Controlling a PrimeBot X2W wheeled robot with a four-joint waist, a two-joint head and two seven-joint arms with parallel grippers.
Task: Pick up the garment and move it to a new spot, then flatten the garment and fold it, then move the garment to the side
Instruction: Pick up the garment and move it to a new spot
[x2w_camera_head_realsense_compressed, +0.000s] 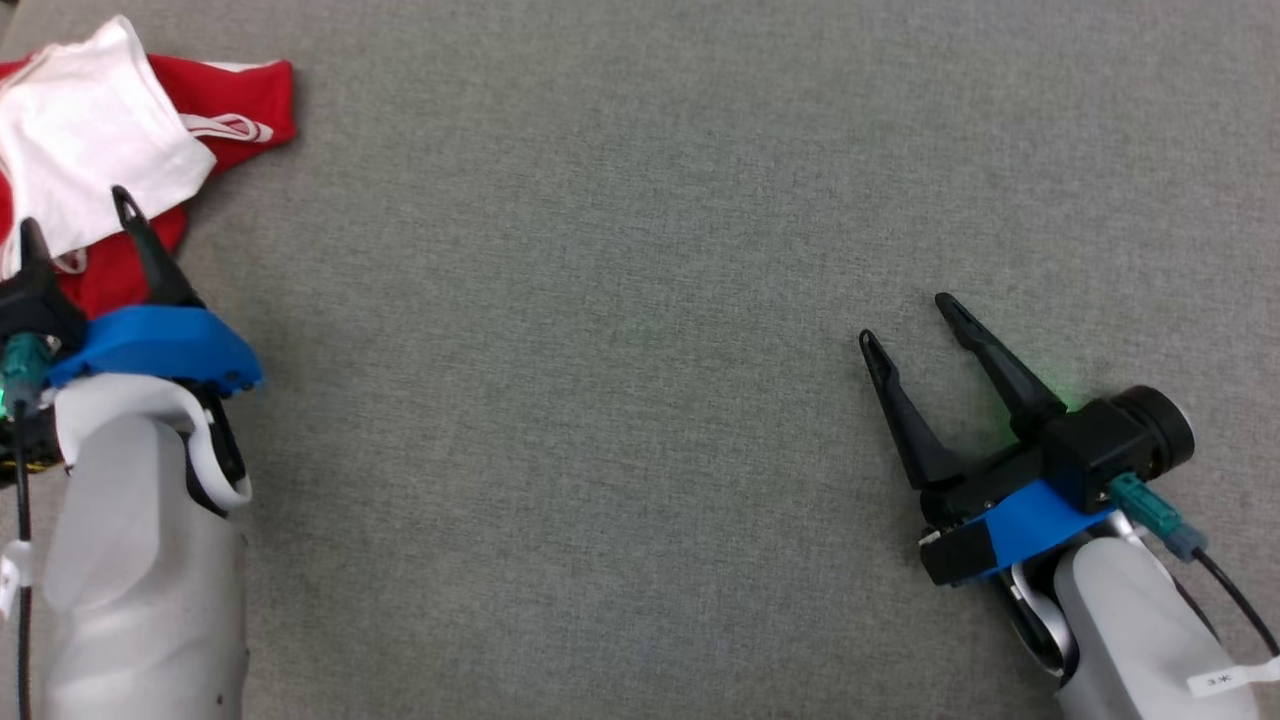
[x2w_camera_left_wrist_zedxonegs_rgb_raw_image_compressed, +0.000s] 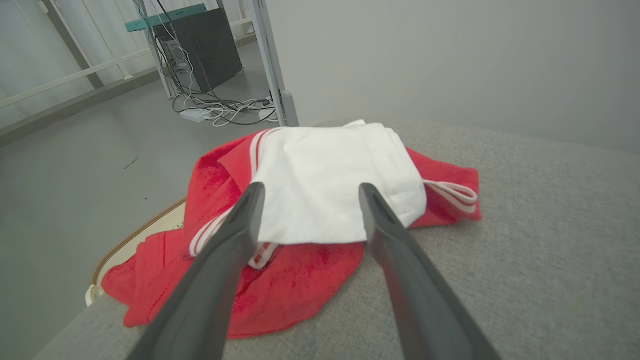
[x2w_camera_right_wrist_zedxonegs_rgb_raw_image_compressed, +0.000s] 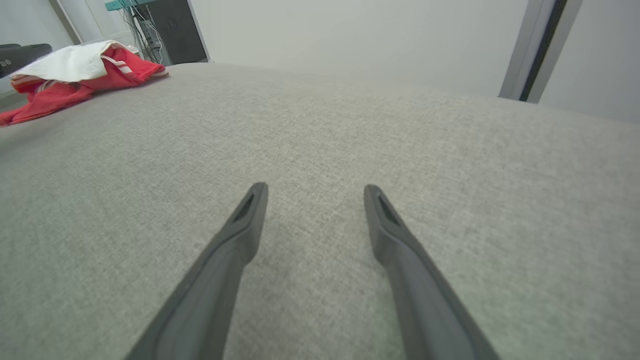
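The garment (x2w_camera_head_realsense_compressed: 100, 130) is a crumpled red piece with thin white stripes along its hems and a plain white panel folded over its top. It lies bunched at the far left corner of the grey bench (x2w_camera_head_realsense_compressed: 600, 300), its left part spilling over the edge. Its long axis runs diagonally, from the near left edge toward a striped red end pointing to the far right. The left gripper (x2w_camera_head_realsense_compressed: 78, 212) hovers at its near side, jaws spread. The right gripper (x2w_camera_head_realsense_compressed: 906, 320) sits well apart over bare cloth, jaws spread, holding nothing.
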